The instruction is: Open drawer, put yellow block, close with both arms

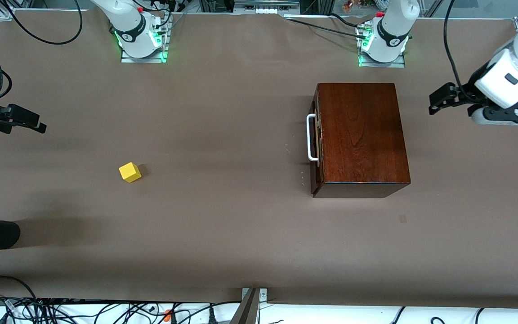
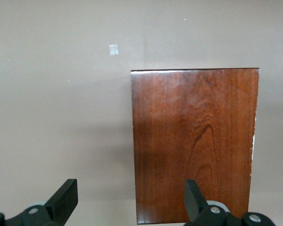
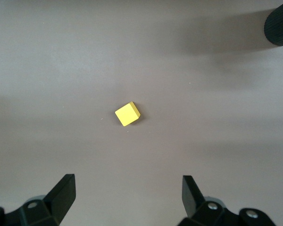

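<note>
Glossy wooden box [image 1: 360, 135], drawer [image 1: 315, 139] shut, just beside wide left gripper [image 2: 127, 200]. Matte yellow cube [image 3: 128, 114] below wide right gripper [image 3: 127, 197], apart.

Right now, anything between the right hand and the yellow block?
Nothing visible. The yellow block sits alone on bare table, with the right hand open above it. The drawer is shut, its handle unobstructed.
</note>
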You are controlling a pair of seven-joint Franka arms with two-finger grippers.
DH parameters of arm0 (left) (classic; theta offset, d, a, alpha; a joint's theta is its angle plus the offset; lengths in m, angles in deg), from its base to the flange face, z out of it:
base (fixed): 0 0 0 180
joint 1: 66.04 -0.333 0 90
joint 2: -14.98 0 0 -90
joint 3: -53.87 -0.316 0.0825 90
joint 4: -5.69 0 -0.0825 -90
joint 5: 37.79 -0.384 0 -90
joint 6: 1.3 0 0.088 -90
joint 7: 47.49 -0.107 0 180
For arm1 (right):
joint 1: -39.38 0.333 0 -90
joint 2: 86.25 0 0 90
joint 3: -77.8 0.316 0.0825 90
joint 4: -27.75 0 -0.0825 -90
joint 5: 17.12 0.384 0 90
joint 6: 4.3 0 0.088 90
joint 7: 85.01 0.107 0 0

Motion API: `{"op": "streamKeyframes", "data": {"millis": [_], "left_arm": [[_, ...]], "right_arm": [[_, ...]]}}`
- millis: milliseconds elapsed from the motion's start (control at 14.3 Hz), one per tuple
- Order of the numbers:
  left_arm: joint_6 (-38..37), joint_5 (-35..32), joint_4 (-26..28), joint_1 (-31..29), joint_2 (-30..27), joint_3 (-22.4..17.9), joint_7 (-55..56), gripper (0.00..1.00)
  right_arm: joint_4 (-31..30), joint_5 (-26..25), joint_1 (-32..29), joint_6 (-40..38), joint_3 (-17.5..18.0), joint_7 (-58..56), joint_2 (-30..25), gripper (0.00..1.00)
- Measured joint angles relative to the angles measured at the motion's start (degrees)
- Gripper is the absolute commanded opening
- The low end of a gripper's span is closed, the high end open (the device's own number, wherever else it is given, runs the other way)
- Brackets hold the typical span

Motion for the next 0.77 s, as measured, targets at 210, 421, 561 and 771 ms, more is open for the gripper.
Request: {"op": "streamKeyframes", "data": {"millis": [210, 421, 561, 771], "left_arm": [[0.18, 0.0, 0.0, 0.42, 0.49, 6.81, 8.27, 1.0], [1.54, -0.03, -0.01, 1.06, 1.98, 15.32, 17.61, 1.0], [2.19, -0.46, -0.89, 1.21, 3.15, 20.89, 23.53, 1.0], [2.24, -2.44, -2.9, 2.33, 5.76, 26.06, 30.09, 1.0]], "right_arm": [[0.0, 0.0, 0.0, -0.06, 0.0, 0.0, 0.0, 1.0], [0.01, 0.0, -0.01, -0.07, -0.02, 0.0, 0.0, 1.0], [0.02, 0.0, -0.02, -0.07, -0.02, 0.0, -0.01, 1.0], [0.03, 0.0, -0.02, -0.08, -0.03, 0.0, -0.02, 1.0]]}}
